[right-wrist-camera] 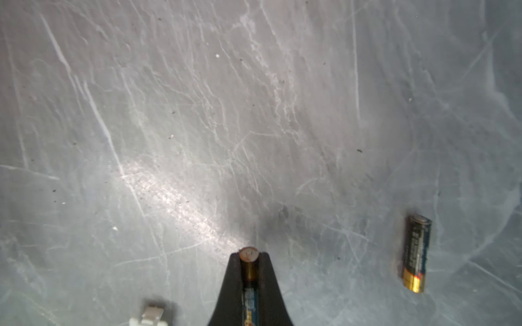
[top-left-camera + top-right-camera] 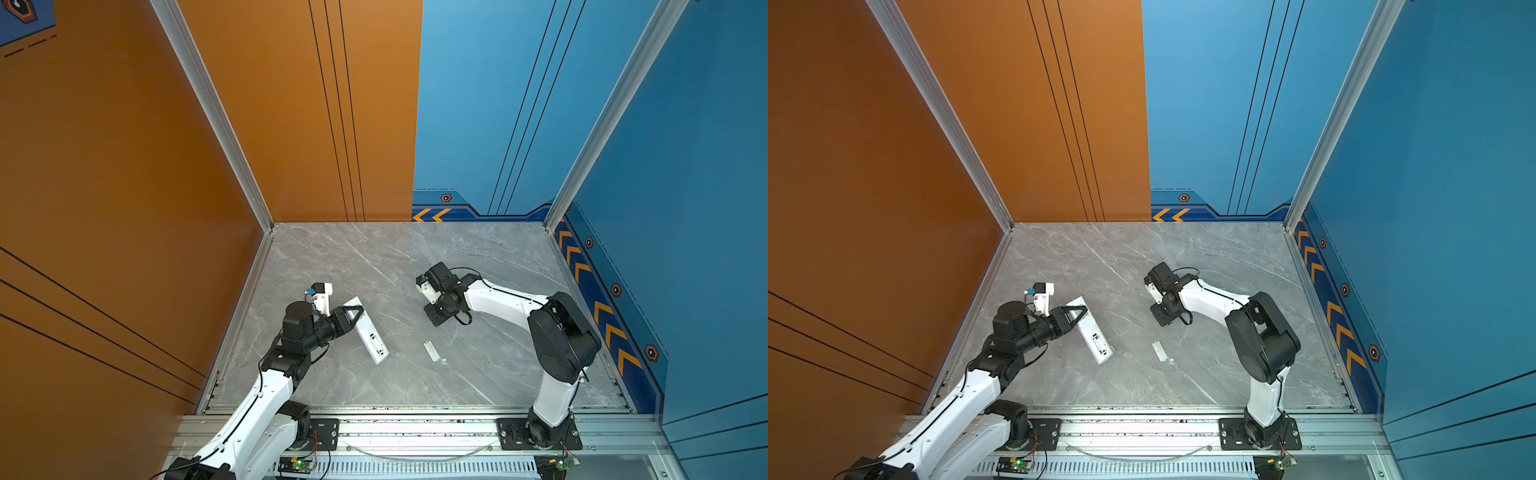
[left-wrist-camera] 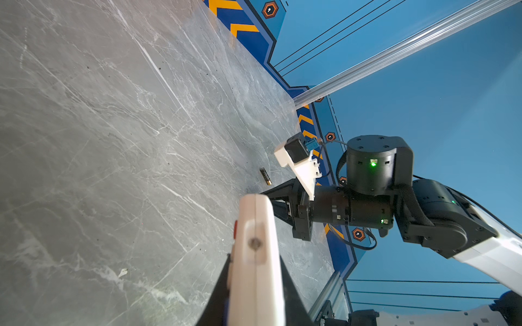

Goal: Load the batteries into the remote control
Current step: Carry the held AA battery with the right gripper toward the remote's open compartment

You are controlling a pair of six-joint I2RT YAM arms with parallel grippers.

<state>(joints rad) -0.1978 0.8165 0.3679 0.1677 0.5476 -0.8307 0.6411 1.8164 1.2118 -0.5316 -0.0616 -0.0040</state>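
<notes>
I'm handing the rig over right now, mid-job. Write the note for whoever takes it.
Left gripper: shut on the remote control near its far end, back side up.
Right gripper: shut on one battery, over the table.
The other battery lies loose on the table; the battery cover lies apart, between the arms.
Done: cover off, one battery picked.
Left: load both batteries.

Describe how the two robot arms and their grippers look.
The left arm and the right arm both have white shell links joined by black cylindrical joints, with thin black cables running along them. Each wrist carries a white bracket with a small black camera. The left gripper and right gripper are black, with tapering fingers. Green lights glow on the right arm's joints.
</notes>
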